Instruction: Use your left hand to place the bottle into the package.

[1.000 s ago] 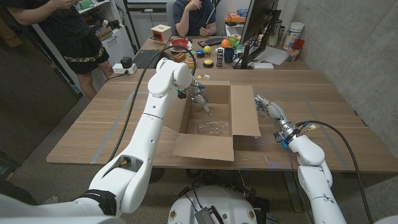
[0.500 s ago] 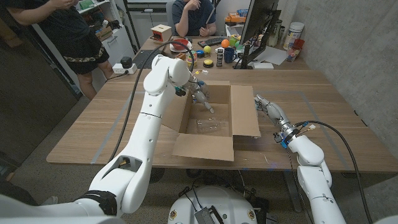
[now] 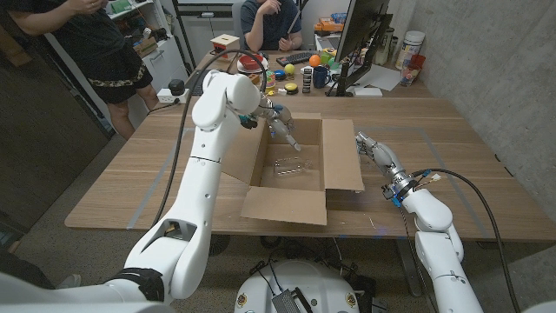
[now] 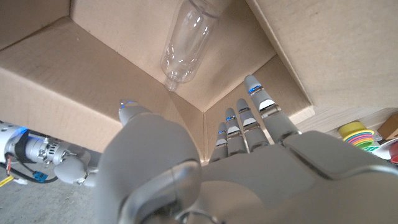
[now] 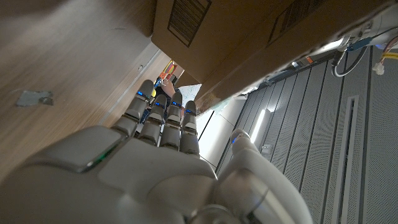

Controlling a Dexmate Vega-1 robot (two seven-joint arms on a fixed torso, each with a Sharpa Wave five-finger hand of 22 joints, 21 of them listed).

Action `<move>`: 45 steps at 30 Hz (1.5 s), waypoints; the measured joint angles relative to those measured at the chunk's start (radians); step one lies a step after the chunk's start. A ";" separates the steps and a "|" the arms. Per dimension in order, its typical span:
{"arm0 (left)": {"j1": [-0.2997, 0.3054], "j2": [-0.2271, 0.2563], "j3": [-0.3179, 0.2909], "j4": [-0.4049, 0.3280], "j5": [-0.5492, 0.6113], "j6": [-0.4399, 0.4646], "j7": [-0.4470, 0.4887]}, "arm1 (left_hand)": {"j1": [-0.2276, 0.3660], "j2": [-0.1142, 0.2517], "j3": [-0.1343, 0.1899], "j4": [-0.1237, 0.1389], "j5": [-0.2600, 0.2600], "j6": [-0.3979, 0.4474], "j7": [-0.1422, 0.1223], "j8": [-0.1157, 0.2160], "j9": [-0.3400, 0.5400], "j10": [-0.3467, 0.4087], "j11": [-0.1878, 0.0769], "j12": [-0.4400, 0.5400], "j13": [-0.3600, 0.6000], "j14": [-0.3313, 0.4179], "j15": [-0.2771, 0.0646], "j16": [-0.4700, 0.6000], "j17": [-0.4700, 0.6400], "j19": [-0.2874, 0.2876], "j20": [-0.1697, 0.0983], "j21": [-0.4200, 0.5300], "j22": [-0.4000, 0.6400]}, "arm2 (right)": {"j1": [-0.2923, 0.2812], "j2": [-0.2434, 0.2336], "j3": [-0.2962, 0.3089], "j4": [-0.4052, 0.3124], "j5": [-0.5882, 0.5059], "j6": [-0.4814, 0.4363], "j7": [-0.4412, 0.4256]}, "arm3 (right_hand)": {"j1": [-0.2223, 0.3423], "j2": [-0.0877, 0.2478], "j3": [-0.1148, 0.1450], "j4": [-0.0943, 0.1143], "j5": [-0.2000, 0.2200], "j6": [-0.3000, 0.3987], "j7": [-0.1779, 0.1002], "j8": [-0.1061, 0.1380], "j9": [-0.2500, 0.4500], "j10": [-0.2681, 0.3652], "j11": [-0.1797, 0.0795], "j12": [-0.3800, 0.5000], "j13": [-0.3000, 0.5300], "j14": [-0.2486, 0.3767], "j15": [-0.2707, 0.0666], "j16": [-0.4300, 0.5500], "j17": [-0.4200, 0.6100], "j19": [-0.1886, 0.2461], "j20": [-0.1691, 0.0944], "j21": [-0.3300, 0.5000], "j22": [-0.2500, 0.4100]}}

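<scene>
An open cardboard box point(image 3: 340, 165) stands in the middle of the wooden table. A clear plastic bottle point(image 3: 287, 167) lies on its side on the box floor, and it is also in the left wrist view as the bottle point(image 4: 186, 38) with its neck toward the corner. My left hand point(image 3: 283, 130) hovers over the box's far side, above the bottle, fingers apart and holding nothing; in its own wrist view the left hand point(image 4: 205, 168) is well clear of the bottle. My right hand point(image 3: 374, 149) waits beside the box's right flap, fingers extended, and the right hand point(image 5: 161, 155) holds nothing.
Behind the box the table carries a monitor point(image 3: 360, 35), cups, coloured balls and a keyboard point(image 3: 204, 83). One person point(image 3: 271, 22) sits at the far side and another person point(image 3: 95, 43) stands at the far left. Bare wood point(image 3: 130, 174) lies left of the box.
My left arm has pulled straight up, lifting the hand away from the bottle. The right hand has not moved.
</scene>
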 measured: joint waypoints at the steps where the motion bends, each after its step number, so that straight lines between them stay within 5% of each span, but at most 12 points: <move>1: 0.001 -0.001 -0.004 -0.006 0.000 0.000 0.000 | 0.004 0.004 0.000 0.000 0.000 0.000 0.000 0.000 0.000 0.000 0.000 0.000 0.000 0.000 0.000 0.000 0.000 0.000 0.000 0.000 0.000 | 0.000 0.000 0.000 0.000 0.000 0.001 0.000 | 0.000 0.000 0.000 0.000 0.000 0.000 0.000 0.000 0.000 0.000 0.000 0.000 0.000 0.000 0.000 0.000 0.000 0.000 0.000 -0.003 0.000; 45: 0.024 -0.059 -0.119 -0.171 -0.179 0.054 0.037 | 0.015 0.015 0.000 0.000 -0.007 0.002 0.002 0.000 -0.005 0.007 -0.007 0.000 0.000 0.005 -0.005 0.000 0.000 0.008 0.000 0.000 -0.003 | -0.013 -0.004 0.001 -0.013 0.005 0.010 -0.004 | 0.000 0.000 0.000 0.000 0.000 0.000 0.000 0.000 0.000 0.000 0.000 0.000 0.000 0.000 0.000 0.000 -0.002 0.003 -0.004 -0.011 0.000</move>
